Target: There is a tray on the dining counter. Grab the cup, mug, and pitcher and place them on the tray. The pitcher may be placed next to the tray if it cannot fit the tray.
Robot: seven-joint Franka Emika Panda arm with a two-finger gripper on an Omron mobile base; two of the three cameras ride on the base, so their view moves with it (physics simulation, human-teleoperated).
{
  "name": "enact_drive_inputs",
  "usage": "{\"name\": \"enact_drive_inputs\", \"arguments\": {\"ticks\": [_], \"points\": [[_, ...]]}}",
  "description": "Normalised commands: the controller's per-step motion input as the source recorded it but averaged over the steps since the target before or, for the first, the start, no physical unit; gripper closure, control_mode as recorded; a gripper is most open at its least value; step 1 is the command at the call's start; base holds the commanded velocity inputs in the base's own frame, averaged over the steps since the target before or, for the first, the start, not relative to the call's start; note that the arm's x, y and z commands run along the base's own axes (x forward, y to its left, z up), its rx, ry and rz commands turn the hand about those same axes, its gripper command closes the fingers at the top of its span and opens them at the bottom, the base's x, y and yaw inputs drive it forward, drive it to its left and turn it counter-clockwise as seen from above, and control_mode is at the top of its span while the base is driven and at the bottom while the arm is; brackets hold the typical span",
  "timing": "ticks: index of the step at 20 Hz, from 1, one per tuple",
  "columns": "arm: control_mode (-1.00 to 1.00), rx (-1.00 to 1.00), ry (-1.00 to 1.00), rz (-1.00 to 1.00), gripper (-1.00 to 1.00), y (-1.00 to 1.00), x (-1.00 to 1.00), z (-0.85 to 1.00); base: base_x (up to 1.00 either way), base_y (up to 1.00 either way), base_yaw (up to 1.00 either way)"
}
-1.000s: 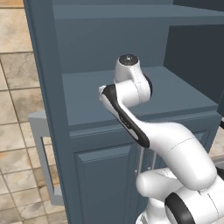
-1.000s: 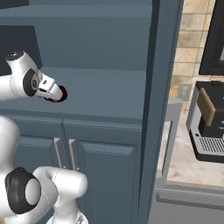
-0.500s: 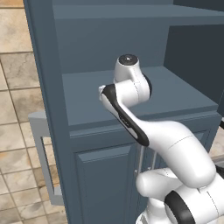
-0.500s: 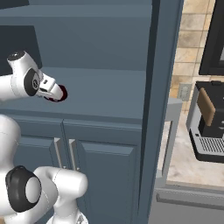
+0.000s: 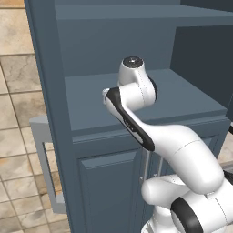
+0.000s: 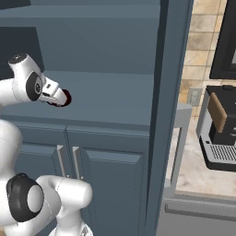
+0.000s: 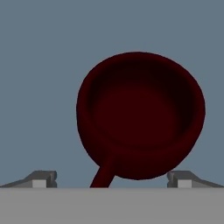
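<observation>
The dark maroon mug point(image 7: 139, 114) stands on the dark blue-grey cabinet shelf point(image 7: 39, 65), and the hand view looks down into its round mouth. Its loop handle point(image 7: 103, 173) points toward the bottom of that view. My gripper point(image 7: 111, 179) is open, with one fingertip point(image 7: 41, 178) left of the mug's handle and the other right of it, neither touching it. In the right base view the mug point(image 6: 64, 97) peeks out just past the white hand over the shelf point(image 6: 110, 99). The tray, cup, pitcher and dining counter are out of view.
A tall cabinet side panel point(image 6: 163, 115) rises right of the shelf, and another post point(image 5: 48, 91) bounds its left side. Closed cabinet doors point(image 6: 110, 184) sit under the shelf. A coffee machine point(image 6: 221, 129) stands on the counter at the far right.
</observation>
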Motion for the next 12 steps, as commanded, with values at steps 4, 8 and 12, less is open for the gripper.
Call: {"name": "enact_drive_inputs", "arguments": {"ticks": [4,8,12], "points": [[-1.0,0.0,0.0,-0.02,-1.0,0.0,0.0,0.0,0.0,0.0,0.0],[-1.0,0.0,-0.01,-0.03,-1.0,0.0,0.0,0.0,0.0,0.0,0.0],[-1.0,0.0,-0.01,-0.06,-1.0,0.0,0.0,0.0,0.0,0.0,0.0]]}}
